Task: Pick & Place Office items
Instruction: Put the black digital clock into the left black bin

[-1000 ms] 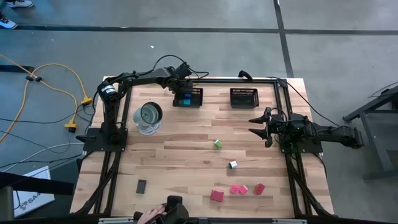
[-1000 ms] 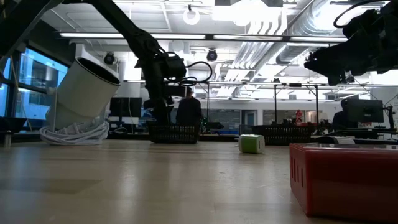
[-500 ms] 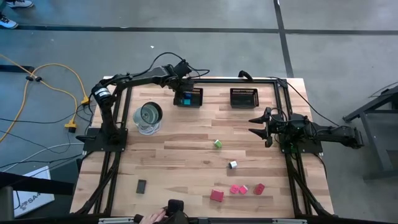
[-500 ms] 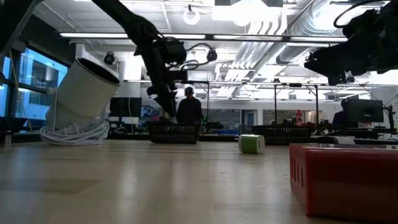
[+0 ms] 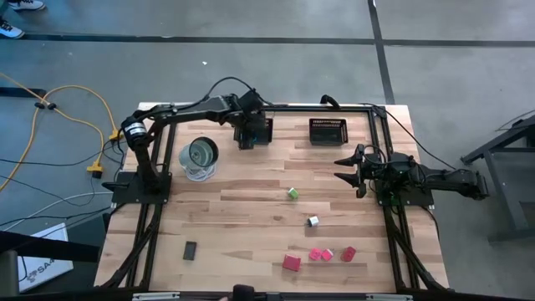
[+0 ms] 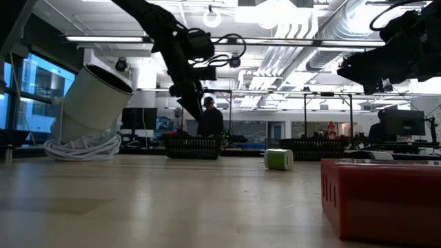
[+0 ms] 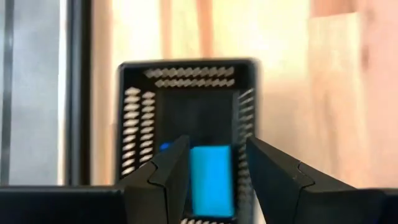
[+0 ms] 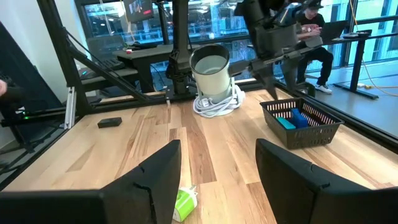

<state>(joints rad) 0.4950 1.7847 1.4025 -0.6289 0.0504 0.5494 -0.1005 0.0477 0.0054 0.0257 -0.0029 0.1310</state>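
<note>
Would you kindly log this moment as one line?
left pincer: open above left basket | blue item: in basket | right pincer: open, waiting at right edge

We see two black mesh baskets [image 5: 328,131] at upper centre, a tilted white cup [image 5: 200,156] on coiled cable, left.

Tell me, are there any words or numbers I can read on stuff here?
"SA...": only these letters show on a white sign lying on the floor beside the table; the rest is cut off.
Screens in the room behind the table: too blurred to read.
The small blocks and baskets show no writing.
</note>
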